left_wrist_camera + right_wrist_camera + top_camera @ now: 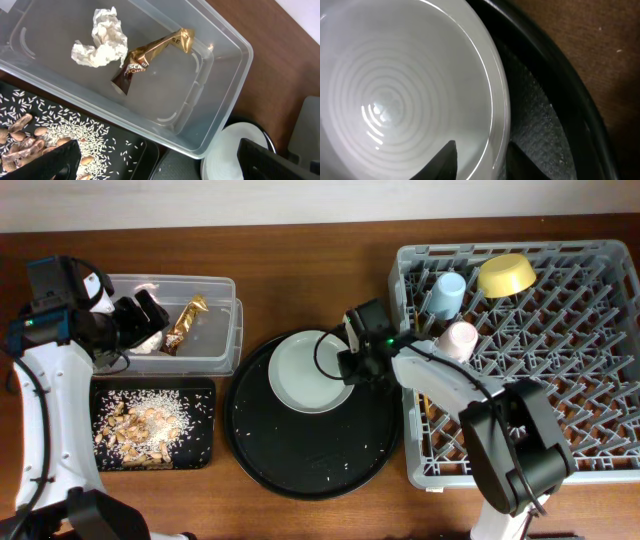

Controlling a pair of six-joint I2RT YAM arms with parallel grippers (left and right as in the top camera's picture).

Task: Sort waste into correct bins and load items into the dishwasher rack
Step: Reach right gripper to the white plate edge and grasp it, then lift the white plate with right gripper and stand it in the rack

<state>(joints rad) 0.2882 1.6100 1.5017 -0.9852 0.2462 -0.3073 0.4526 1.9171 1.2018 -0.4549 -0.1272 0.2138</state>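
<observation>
Wooden table [300,270] — rack [570,380] holds two cups [447,293], one yellow bowl [506,273].

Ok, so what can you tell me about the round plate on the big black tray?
The plate is round, pale grey-green and glossy, like ceramic, with faint rings in its middle. It looks empty and clean. It lies flat and right way up on the upper part of the round black tray. The right arm's fingers straddle its rim, one inside and one outside; whether they pinch it is unclear.
</observation>
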